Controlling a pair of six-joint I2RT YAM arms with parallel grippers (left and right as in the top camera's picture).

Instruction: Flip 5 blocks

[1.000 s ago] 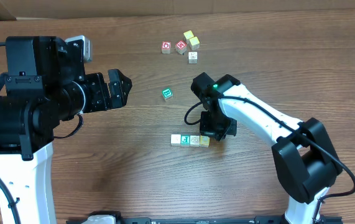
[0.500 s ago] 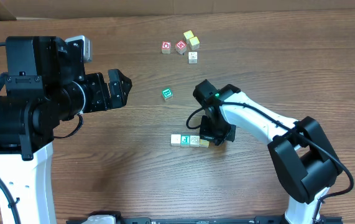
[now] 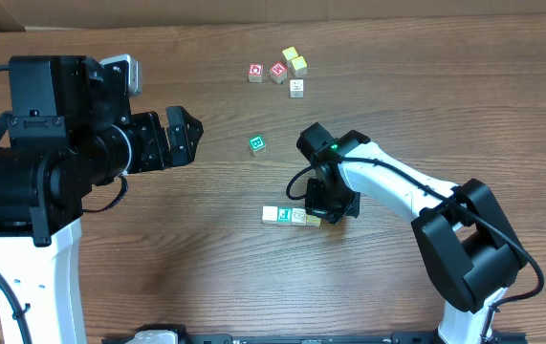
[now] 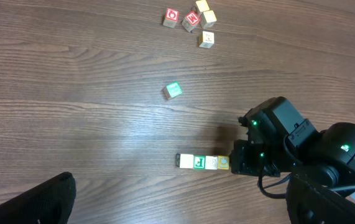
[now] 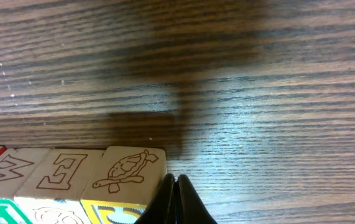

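The right end effector point(image 5: 176, 200), clenched on nothing, has its tips just beside the end block point(image 5: 130, 169) of a row of blocks point(image 3: 292, 216) on the counter point(image 3: 158, 268). The left end effector point(image 3: 192, 135) is released, well away from them.

Three views, one table point(image 3: 158, 277)
Overhead looks straight down on all; left wrist looks down from high up, sharing the row of blocks point(image 4: 203, 162); right wrist sits close beside it.

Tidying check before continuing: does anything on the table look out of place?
A lone green block sits slightly turned, apart from the row of four and the far cluster. Nothing looks spilled or damaged.
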